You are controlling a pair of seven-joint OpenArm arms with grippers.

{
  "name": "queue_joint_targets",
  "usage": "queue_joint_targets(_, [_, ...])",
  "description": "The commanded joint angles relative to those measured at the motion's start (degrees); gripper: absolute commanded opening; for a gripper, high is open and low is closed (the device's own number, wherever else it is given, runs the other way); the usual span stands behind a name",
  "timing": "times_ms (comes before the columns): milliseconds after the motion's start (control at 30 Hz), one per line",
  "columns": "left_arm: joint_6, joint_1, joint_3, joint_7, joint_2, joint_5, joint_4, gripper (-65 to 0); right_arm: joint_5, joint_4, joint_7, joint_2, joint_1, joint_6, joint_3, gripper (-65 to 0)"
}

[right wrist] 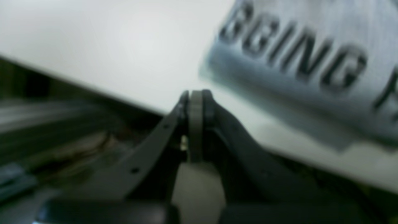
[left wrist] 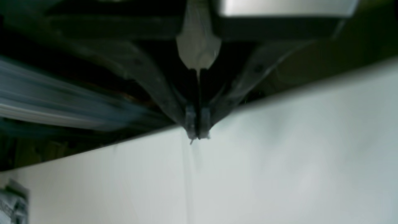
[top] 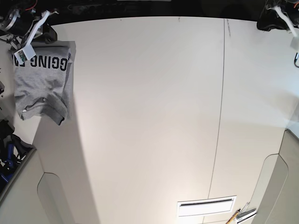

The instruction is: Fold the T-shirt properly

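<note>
The T-shirt (top: 41, 78) lies folded at the upper left of the base view, on the white table (top: 149, 116) near its left edge. Black block lettering shows along the shirt's upper part; only part of the word is legible, the rest being cut off by the fold. A sleeve or hem corner hangs toward the lower side of the bundle.

The right gripper (right wrist: 195, 95) appears at the centre of the right wrist view, jaws pressed together with nothing between them. It sits just beside the shirt's lettered edge (right wrist: 295, 53), apart from it. This view is heavily blurred.

The left gripper (left wrist: 197, 135) appears at the centre of the left wrist view, jaws closed and empty, over the bare table near its edge. A grey blurred scrap at the lower left corner of that view cannot be identified.

In the base view both arms are largely cut off at the upper corners.
</note>
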Motion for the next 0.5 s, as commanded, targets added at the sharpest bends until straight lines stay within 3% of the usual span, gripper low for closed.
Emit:
queue_joint_targets(0, [-0.4, 2.0, -1.9, -0.6, -0.7, -1.3, 0.9, -65.0, 0.8, 0.9, -0.4, 2.0, -1.7, 0.3, 0.4, -65.0])
queue_joint_targets(200, [-0.4, 10.8, -4.4, -0.6, -0.8, -1.1, -0.4, -65.0, 0.8, 0.8, -5.5, 5.9, -9.6, 0.9, 0.2, -65.0])
queue_joint_targets(467, [-0.4, 13.3, 3.5, -0.6, -1.0, 0.3, -11.9, -65.0, 0.5, -2.8, -6.5, 7.1, -17.1, 0.9, -4.9, -65.0])
